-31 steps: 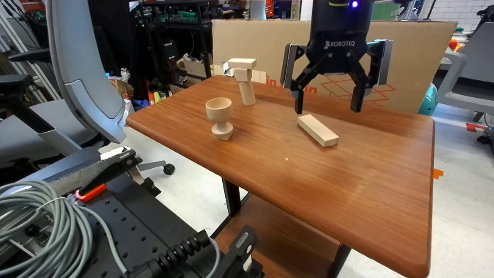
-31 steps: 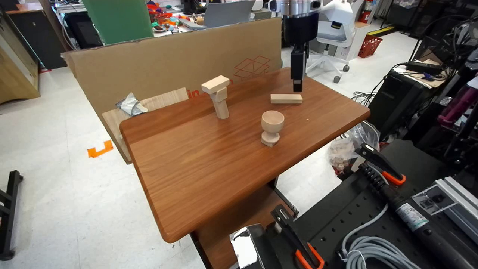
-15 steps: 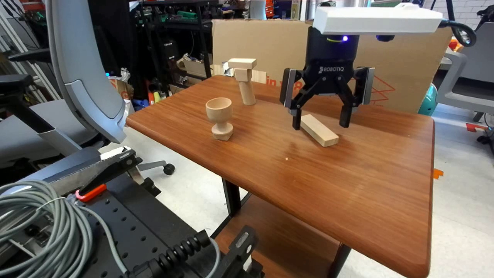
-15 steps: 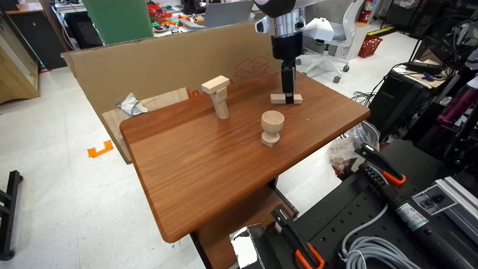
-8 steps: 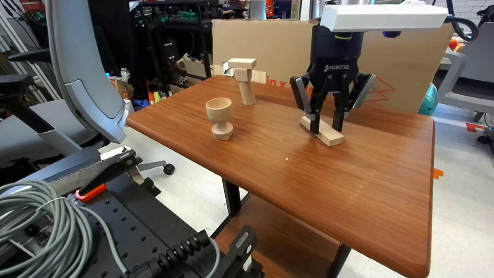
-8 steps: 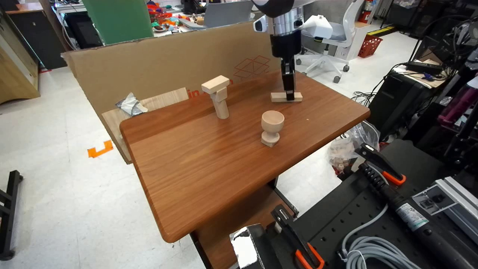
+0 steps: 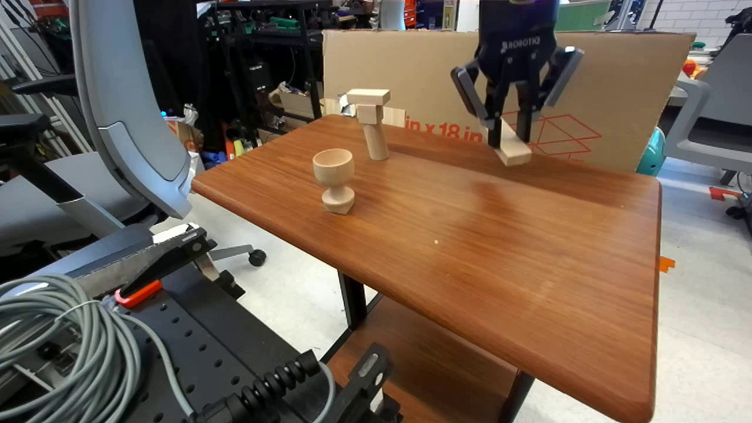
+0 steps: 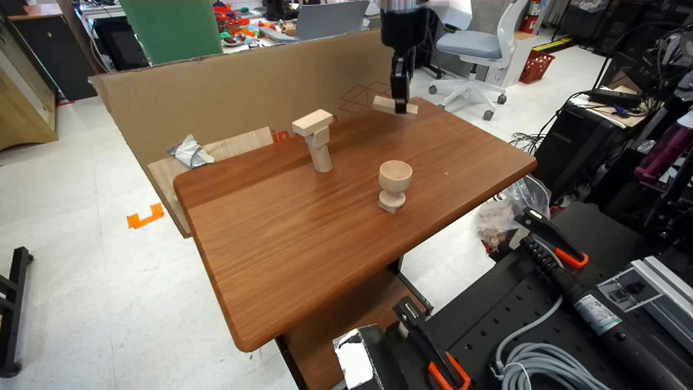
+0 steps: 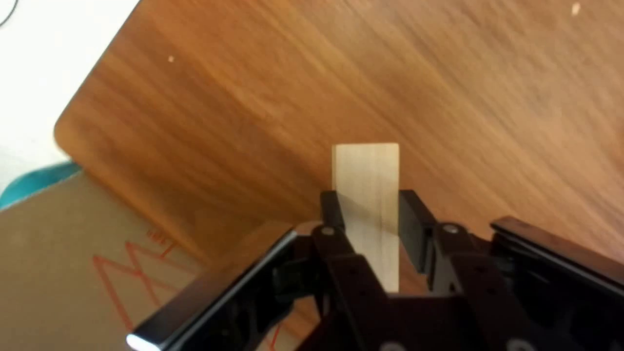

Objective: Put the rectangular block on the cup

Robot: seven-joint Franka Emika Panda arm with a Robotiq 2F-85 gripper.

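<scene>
The rectangular block [image 7: 514,154], a pale flat bar, hangs in the air above the far part of the table. My gripper [image 7: 509,140] is shut on it, a finger against each long side. In an exterior view the block [image 8: 383,104] slants slightly down to one end. From the wrist, the block [image 9: 368,168] runs lengthwise between the fingers [image 9: 414,224], and its near end is partly hidden by the gripper. The cup [image 7: 333,169], a light wooden goblet, stands upright on the table, well apart from the gripper; in an exterior view the cup [image 8: 395,177] is nearer the front edge.
An upright T-shaped wooden piece [image 7: 375,132] stands on the table [image 7: 470,264], behind the cup. A cardboard sheet [image 8: 260,81] lines the table's back edge, close behind the held block. A grey chair [image 7: 126,111] stands beside the table.
My gripper has come down around the block, shut on it and lifted it off the table towards the cardboard. The cup and the T-shaped piece have stayed put.
</scene>
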